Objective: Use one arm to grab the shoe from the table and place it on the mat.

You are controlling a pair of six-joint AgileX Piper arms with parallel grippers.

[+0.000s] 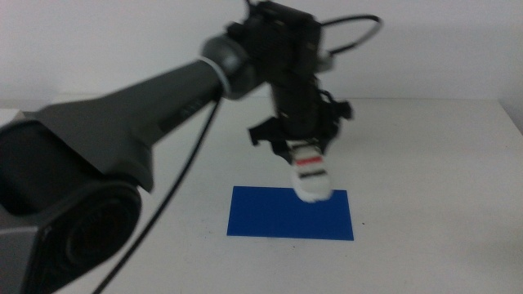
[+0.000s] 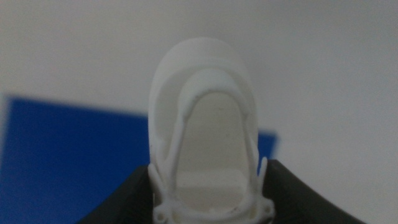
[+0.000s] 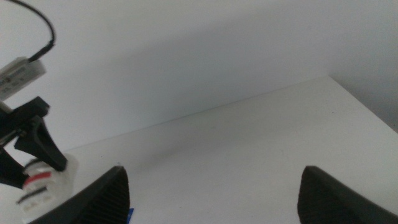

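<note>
From the left side of the middle view the one working arm (image 1: 122, 122) reaches out across the white counter (image 1: 433, 180). Its left pincer (image 1: 304, 151) is clamped on the heel end of the single shoe (image 1: 311, 173), a small white sandal with black straps and a red one between them. The shoe hangs toe-down and tilted, its toe over the far edge of the one blue mat (image 1: 291, 214); whether the toe already touches the mat cannot be told. In the left wrist view the shoe (image 2: 202, 118) fills the gap between the dark jaws, with the mat (image 2: 68, 162) below and behind it.

Further right, the right pincer (image 3: 211, 196) waits off to the side with its jaws wide apart and nothing between them; from there the shoe (image 3: 43, 183) shows at the picture's edge.

The risk, as I judge it, lies in where the shoe sits: near the mat's far edge rather than its middle. Released here, the tilted shoe may tip and land partly on bare counter. A grip on the heel alone could also let it swing or slip.
</note>
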